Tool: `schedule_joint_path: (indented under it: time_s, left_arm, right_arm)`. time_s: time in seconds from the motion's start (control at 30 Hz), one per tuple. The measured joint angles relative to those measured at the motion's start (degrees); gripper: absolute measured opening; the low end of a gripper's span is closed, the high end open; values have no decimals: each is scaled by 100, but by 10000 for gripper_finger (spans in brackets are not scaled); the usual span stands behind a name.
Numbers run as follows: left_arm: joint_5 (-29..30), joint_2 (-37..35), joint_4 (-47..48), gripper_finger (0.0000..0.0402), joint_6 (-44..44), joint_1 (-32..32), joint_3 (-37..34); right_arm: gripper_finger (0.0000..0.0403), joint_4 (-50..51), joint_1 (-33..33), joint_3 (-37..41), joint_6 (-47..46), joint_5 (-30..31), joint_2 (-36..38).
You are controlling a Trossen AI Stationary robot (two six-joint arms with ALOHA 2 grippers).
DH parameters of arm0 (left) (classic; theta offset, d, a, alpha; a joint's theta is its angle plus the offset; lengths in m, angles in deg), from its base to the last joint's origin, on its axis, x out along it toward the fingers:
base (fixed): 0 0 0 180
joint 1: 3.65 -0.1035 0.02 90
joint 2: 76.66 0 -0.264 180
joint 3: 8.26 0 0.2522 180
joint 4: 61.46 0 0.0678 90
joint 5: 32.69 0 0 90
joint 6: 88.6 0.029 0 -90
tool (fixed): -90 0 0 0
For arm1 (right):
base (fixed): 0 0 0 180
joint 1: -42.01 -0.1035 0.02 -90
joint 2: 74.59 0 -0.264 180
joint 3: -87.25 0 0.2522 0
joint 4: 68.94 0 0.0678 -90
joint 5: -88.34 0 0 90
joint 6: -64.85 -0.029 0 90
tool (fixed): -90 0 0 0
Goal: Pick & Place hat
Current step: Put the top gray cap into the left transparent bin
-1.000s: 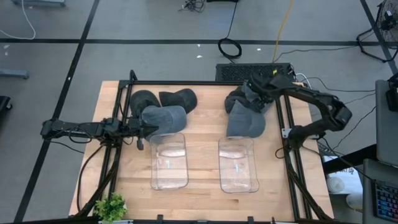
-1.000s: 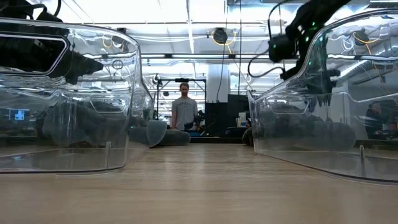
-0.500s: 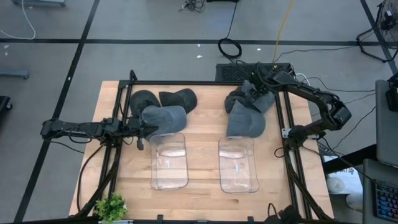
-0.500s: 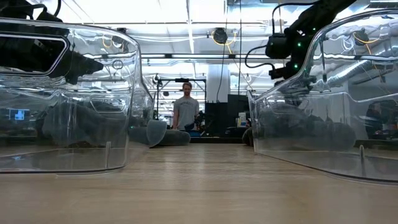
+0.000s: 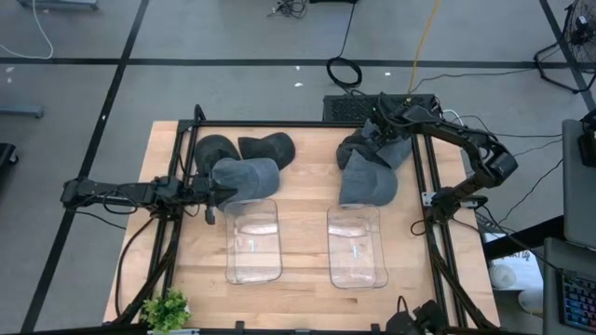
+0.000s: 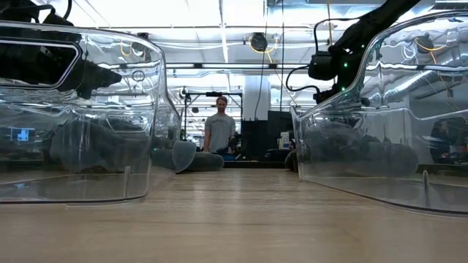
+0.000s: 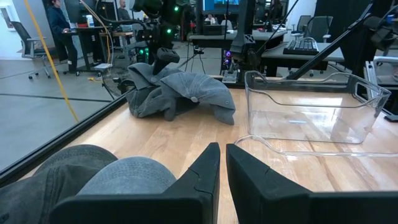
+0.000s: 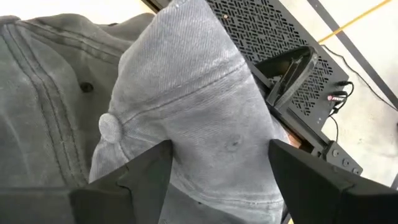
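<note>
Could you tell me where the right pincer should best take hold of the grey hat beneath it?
Probably the raised crown fold beside the top button of the grey hat, coming straight down: the right pincer is open astride that ridge, which stands up from the pile.

The right tool (image 5: pixel 380 136) sits over the grey hat pile (image 5: pixel 368 167) at the counter's (image 5: pixel 307 270) far right — two clear bins (image 5: pixel 253 240) lie nearer. The left tool (image 5: pixel 222 194) hovers by a grey hat (image 5: pixel 250 177) — darker hats (image 5: pixel 265 146) lie beyond.
</note>
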Motion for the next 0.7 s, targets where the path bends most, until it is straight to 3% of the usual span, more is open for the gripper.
schedule_joint_path:
  time_s: [0.27,0.4,0.53,0.7]
  left_arm:
    - [2,0,0,37,1,-4,0]
    - [0,0,0,37,-1,-2,0]
    - [0,0,0,37,0,-2,0]
    - [0,0,-2,37,0,-2,0]
  right_arm:
    - [255,-251,-2,284,-4,-13,4]
    - [232,-321,-2,425,-7,-15,4]
    - [162,-295,-2,439,-4,-111,4]
    - [23,-331,0,442,97,-627,4]
